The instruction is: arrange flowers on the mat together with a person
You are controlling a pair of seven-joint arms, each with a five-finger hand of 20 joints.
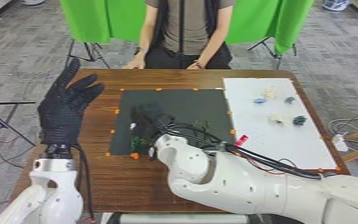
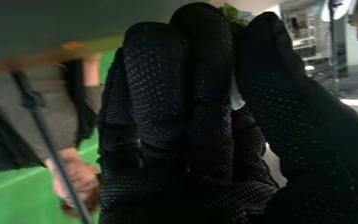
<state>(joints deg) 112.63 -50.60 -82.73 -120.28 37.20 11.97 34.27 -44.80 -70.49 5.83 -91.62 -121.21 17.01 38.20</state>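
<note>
The right hand (image 1: 151,114), in a black fabric glove, is over the left part of a dark rectangular mat (image 1: 171,102) on the brown wooden bench (image 1: 113,185). In the right wrist view its fingers (image 2: 206,95) are together and nearly straight, with the thumb against them, clamped on a yellow-green leafy sprig (image 2: 232,12) that shows at the fingertips. A small white piece (image 2: 238,97) lies lower between thumb and fingers; whether it belongs to the sprig, I cannot tell.

The left hand, black-gloved too (image 1: 64,107), is raised at the bench's left side, its fingers straight and slightly apart, with nothing in them.

Green foliage (image 1: 141,143) lies near the mat's near left corner, with more green sprigs (image 1: 200,124) to the right of the right hand.

On the white sheet (image 1: 255,117) to the right of the dark mat are two cream flowers (image 1: 277,118), a light blue flower (image 1: 260,100), a small grey-blue one (image 1: 289,100) and a dark teal one (image 1: 300,120). A red object (image 1: 241,140) on my right arm shows by the sheet's left edge; its pale marking is too small to read.
</note>
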